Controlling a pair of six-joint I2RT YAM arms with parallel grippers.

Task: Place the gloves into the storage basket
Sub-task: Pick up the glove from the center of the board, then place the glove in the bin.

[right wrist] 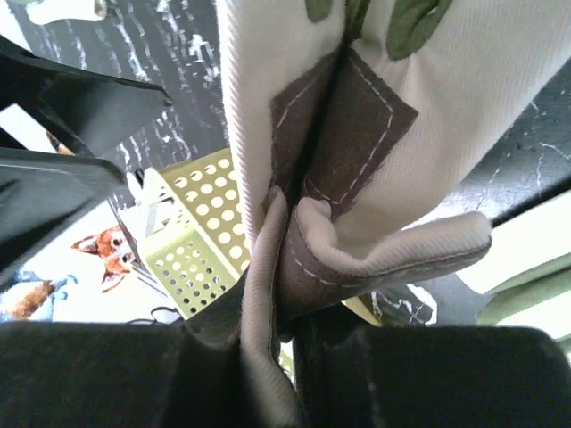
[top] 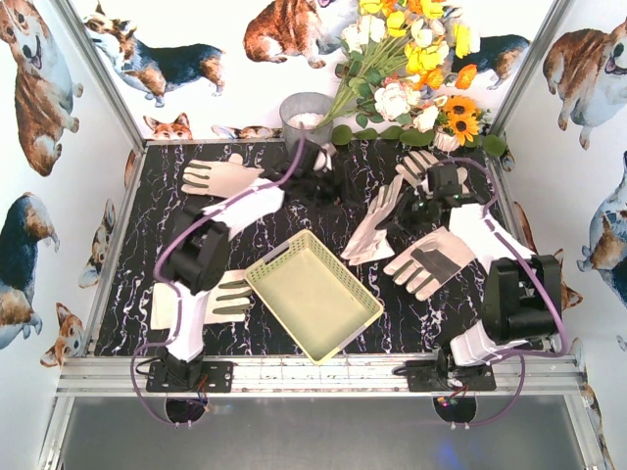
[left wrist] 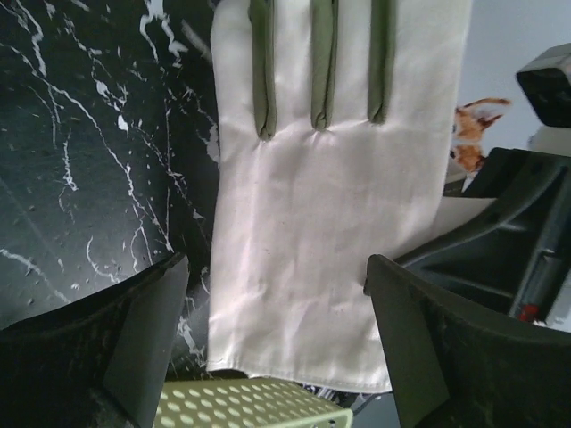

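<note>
The pale yellow-green storage basket (top: 313, 294) sits at the table's middle front and holds nothing. My right gripper (top: 409, 210) is shut on a cream glove (top: 375, 223), which hangs from it just beyond the basket's far right corner. In the right wrist view the glove's palm is pinched between the fingers, with the basket (right wrist: 192, 241) below. My left gripper (top: 331, 186) is open at the back centre, facing that hanging glove (left wrist: 330, 196), which shows between its fingers without touching them. Other gloves lie at back left (top: 217, 176), left front (top: 225, 296), right (top: 431, 259) and back right (top: 416, 166).
A grey metal bucket (top: 306, 117) and a bunch of artificial flowers (top: 411, 69) stand at the back edge. Corgi-print walls close in the table on three sides. The left arm's elbow (top: 196, 257) is above the left front glove.
</note>
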